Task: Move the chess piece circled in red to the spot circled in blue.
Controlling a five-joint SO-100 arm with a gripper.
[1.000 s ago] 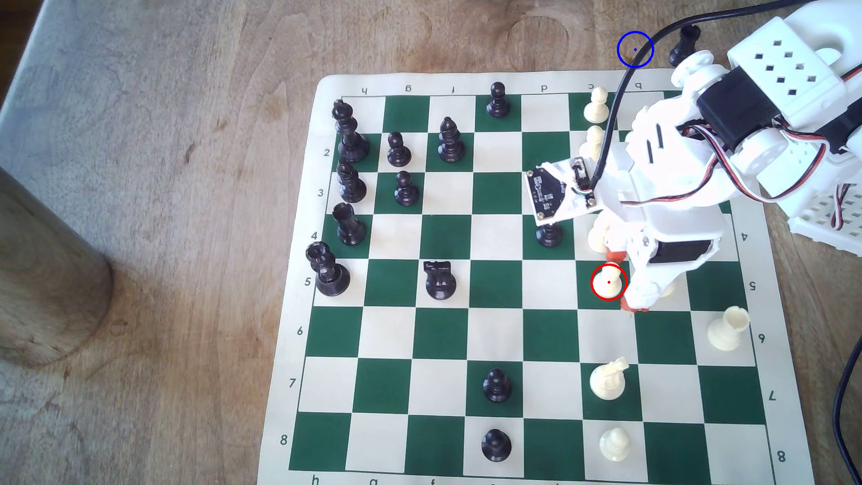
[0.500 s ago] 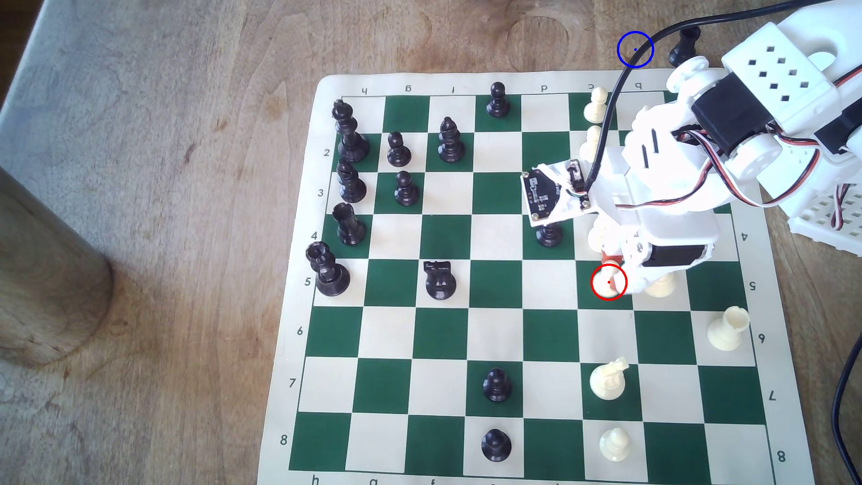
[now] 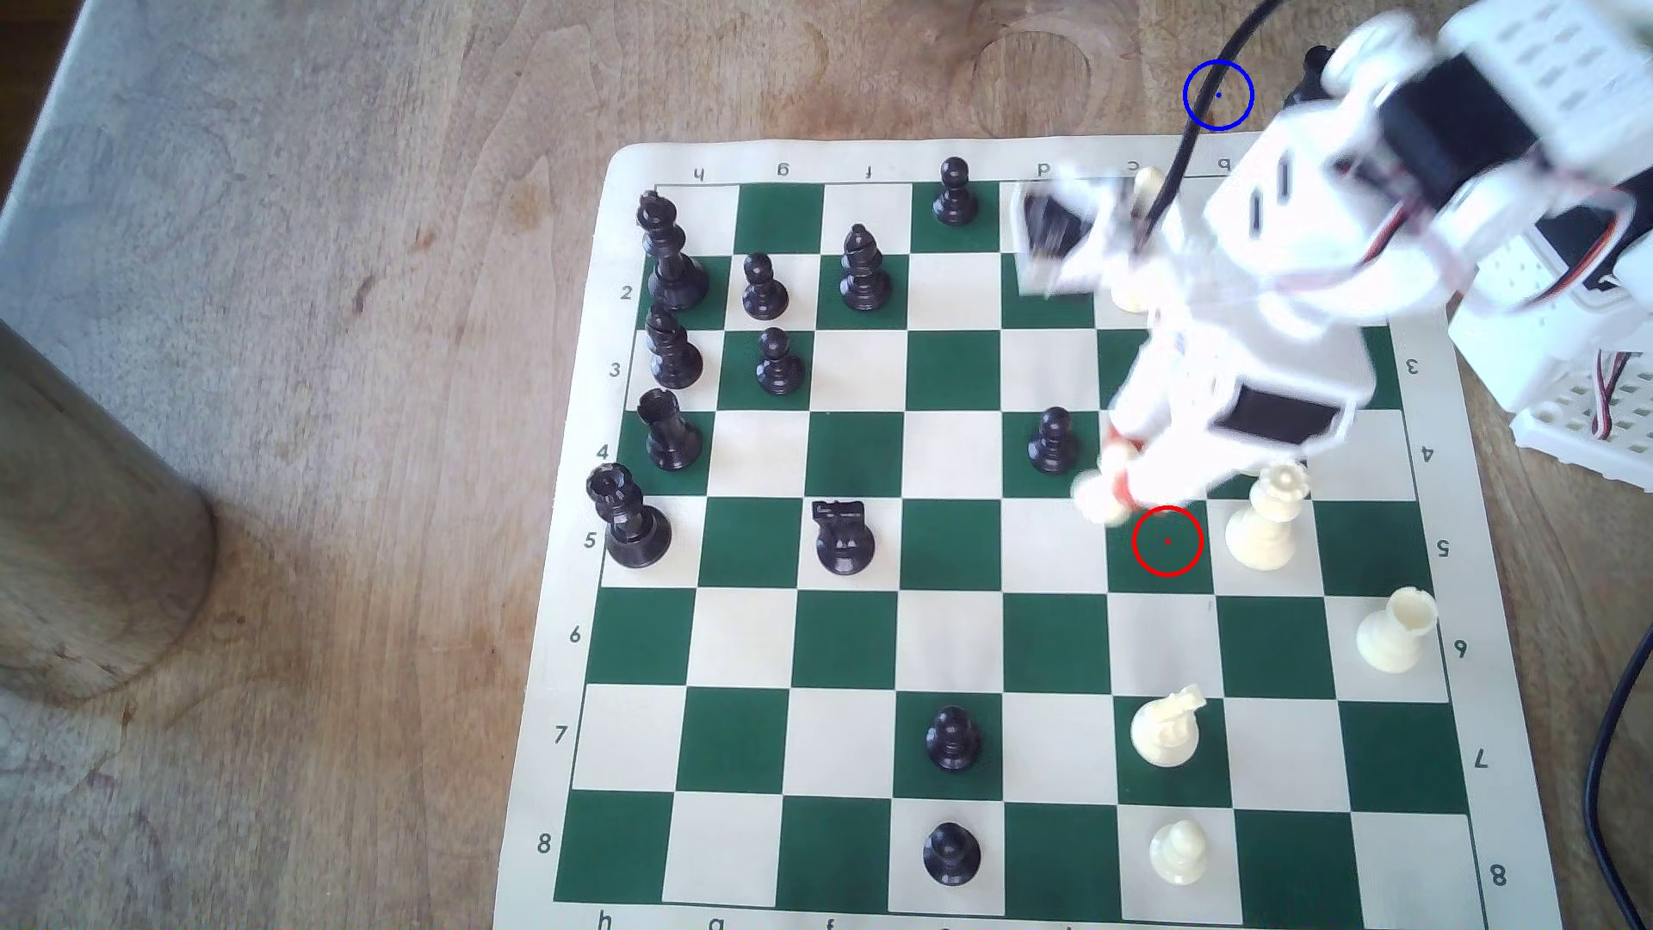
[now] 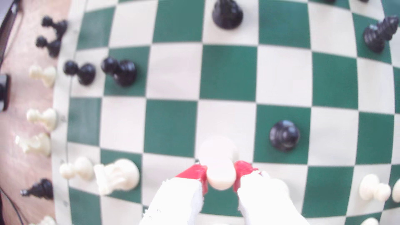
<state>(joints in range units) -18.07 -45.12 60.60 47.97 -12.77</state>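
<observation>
The cream-white pawn [image 3: 1102,490] hangs blurred above the board, just up and to the exterior view's left of the red ring [image 3: 1167,541], which now encloses a bare green square. My gripper [image 3: 1116,467] is shut on it. In the wrist view the red pads [image 4: 195,175] press both sides of the pawn [image 4: 220,166], its head toward the camera, inside the gripper [image 4: 220,176]. The blue ring [image 3: 1217,95] marks bare wood beyond the board's far edge; a black cable [image 3: 1185,143] crosses it.
A white queen [image 3: 1266,523] stands one square to the exterior view's right of the red ring, and a black pawn [image 3: 1053,440] stands close to the held pawn. A black piece [image 3: 1308,79] sits off the board beside the blue ring. White pawns [image 3: 1134,291] stand under the arm.
My gripper has shut on the pawn and lifted it out of the red ring, toward the exterior view's upper left. The whole arm has swung toward the board's far edge and is motion-blurred.
</observation>
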